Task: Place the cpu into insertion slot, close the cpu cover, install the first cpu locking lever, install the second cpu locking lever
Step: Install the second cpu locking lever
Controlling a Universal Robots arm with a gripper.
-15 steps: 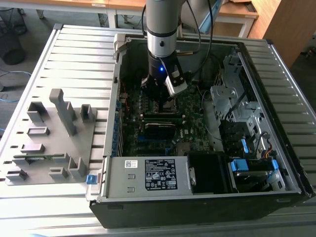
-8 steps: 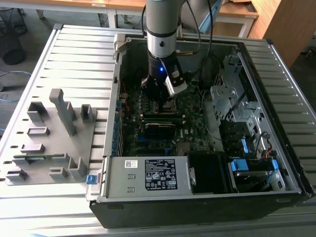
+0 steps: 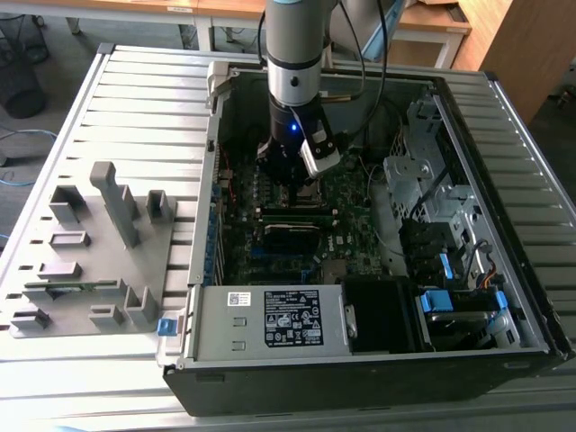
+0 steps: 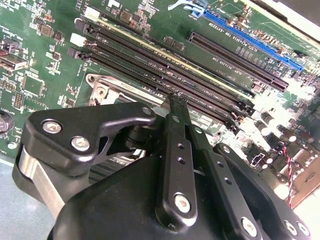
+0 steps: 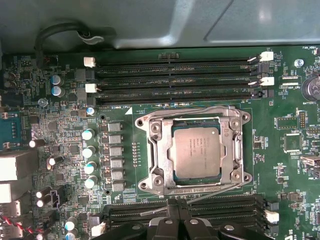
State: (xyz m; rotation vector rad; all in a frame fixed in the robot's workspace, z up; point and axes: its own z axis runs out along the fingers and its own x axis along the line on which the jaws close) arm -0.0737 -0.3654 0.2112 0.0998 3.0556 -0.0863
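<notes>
The cpu (image 5: 196, 152), a dull silver square, lies flat in the insertion slot (image 5: 244, 176) on the green motherboard (image 3: 346, 193). The silver cpu cover (image 5: 160, 150) lies down around it, the chip showing through its window. One thin wire lever (image 5: 190, 111) runs along the socket's far side. Another lever (image 5: 215, 195) slants across the near side, up to my fingertips. My gripper (image 5: 176, 207) stands at that near edge with its two black fingers (image 4: 172, 145) pressed together. In the exterior view the gripper (image 3: 301, 193) reaches down into the open case.
Long black memory slots (image 5: 175, 80) flank the socket on both sides. Case walls (image 3: 216, 180), a drive cage (image 3: 423, 180) and the power supply (image 3: 270, 319) close in around the board. A grey fixture block (image 3: 90, 252) sits on the slatted table at the exterior view's left.
</notes>
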